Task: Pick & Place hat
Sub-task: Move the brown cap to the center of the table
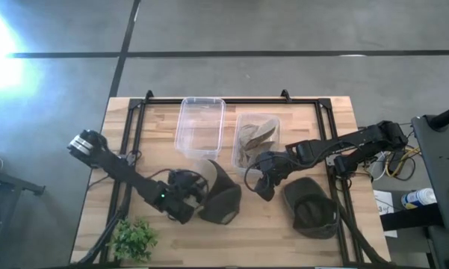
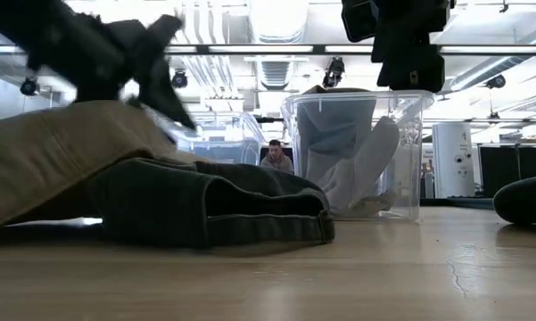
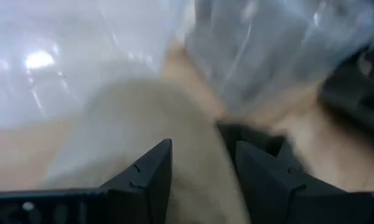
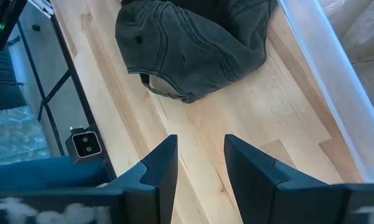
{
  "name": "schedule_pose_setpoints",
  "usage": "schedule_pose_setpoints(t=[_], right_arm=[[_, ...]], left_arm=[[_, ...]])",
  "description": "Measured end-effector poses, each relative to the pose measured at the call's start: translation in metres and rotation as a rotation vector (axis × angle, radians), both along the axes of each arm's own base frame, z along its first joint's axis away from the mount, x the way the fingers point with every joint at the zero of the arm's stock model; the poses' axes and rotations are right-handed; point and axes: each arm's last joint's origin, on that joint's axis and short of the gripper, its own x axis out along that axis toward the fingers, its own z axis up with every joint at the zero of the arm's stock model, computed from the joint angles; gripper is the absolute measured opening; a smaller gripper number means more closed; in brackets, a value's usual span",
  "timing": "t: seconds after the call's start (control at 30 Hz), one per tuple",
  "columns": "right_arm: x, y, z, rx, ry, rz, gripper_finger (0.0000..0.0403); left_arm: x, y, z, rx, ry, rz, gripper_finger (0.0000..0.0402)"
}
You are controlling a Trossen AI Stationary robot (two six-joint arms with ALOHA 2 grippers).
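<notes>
1. We read the left claw (image 1: 185, 200) as clamped on the tan hat (image 1: 209, 183); in the left wrist view its fingers (image 3: 150, 177) straddle pale fabric, and the low view shows the hat's brim lifted while its dark crown (image 2: 223, 209) lies on the counter (image 1: 269, 239).
2. Landmark: the empty bin (image 1: 202, 125). The tan hat sits just in front of it, touching or nearly so at the near wall; we can't tell which.
3. Right claw (image 1: 263, 187) hangs open over bare counter, gripping nothing. It is diagonally in front of the empty bin, past the second bin (image 1: 256, 138), which already holds a hat.
4. The dark hat (image 1: 311, 208) lies farther out from the empty bin than the right claw, well apart from the left arm. Right arm is clearly nearer.
5. Key relation: the dark hat lies to the right of the open right claw, brim edge facing it.
6. Our guess: the tan hat goes up and into the empty bin.
</notes>
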Motion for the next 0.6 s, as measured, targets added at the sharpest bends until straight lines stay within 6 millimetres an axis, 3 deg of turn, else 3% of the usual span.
schedule_pose_setpoints(t=[0.1, 0.2, 0.43, 0.6], right_arm=[[0.0, 0.0, 0.0, 0.001, 0.0, -0.001, 0.0128], [0.0, 0.0, 0.0, 0.004, 0.002, -0.003, 0.0128], [0.0, 0.0, 0.0, 0.018, 0.007, -0.015, 0.0128], [0.005, 0.004, -0.004, 0.096, 0.021, -0.081, 0.0128]], left_arm=[[0.002, -0.003, -0.025, -0.066, 0.023, -0.036, 0.0172], [0.002, -0.01, -0.036, -0.113, 0.081, -0.125, 0.0172], [0.01, -0.038, -0.021, -0.034, 0.121, -0.675, 0.0172], [0.016, -0.037, -0.017, 0.049, 0.127, -0.885, 0.0172]])
